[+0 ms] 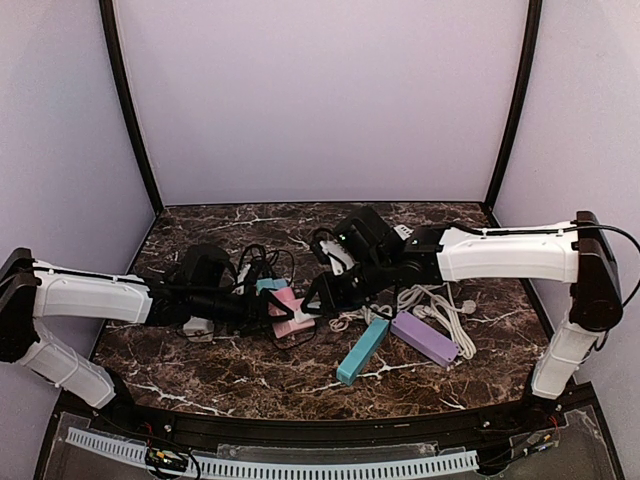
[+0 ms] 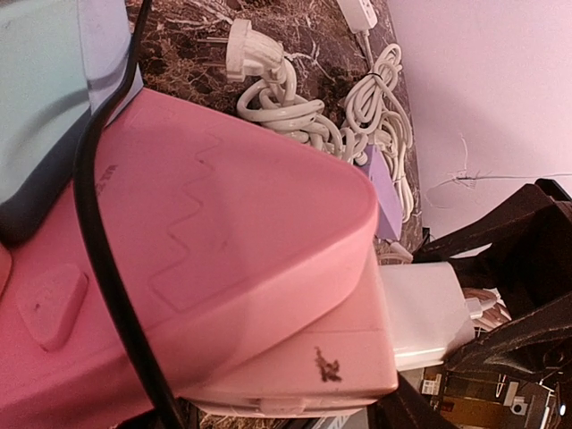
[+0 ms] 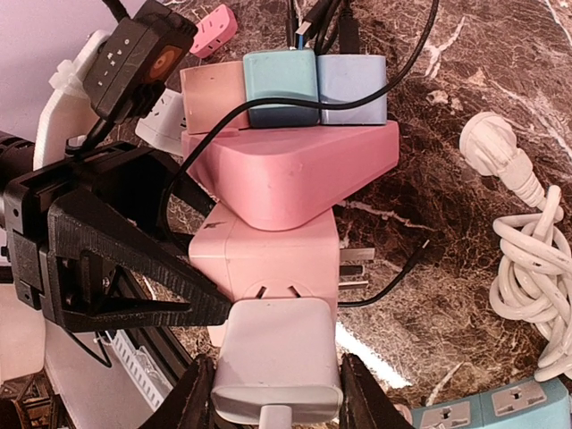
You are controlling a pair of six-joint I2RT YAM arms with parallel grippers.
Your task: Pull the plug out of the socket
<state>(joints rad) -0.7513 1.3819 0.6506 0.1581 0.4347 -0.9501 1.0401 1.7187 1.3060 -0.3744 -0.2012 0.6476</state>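
The pink socket block [image 3: 268,255] is held above the marble table with a white plug [image 3: 279,357] seated in its near face. My right gripper [image 3: 277,398] is shut on the white plug, one finger on each side. My left gripper [image 1: 275,308] grips the pink socket block from the left; one black finger [image 3: 116,268] lies against its side and the other is hidden. In the left wrist view the pink block [image 2: 223,241] fills the frame, with the white plug [image 2: 424,313] at its right end. From above, both grippers meet at the pink block [image 1: 292,318].
Pink, teal and lilac adapters [image 3: 281,85] sit behind the block, with black cables across them. A coiled white cable [image 1: 440,305] with its plug [image 3: 490,147], a teal power strip [image 1: 362,350] and a purple strip [image 1: 425,338] lie to the right.
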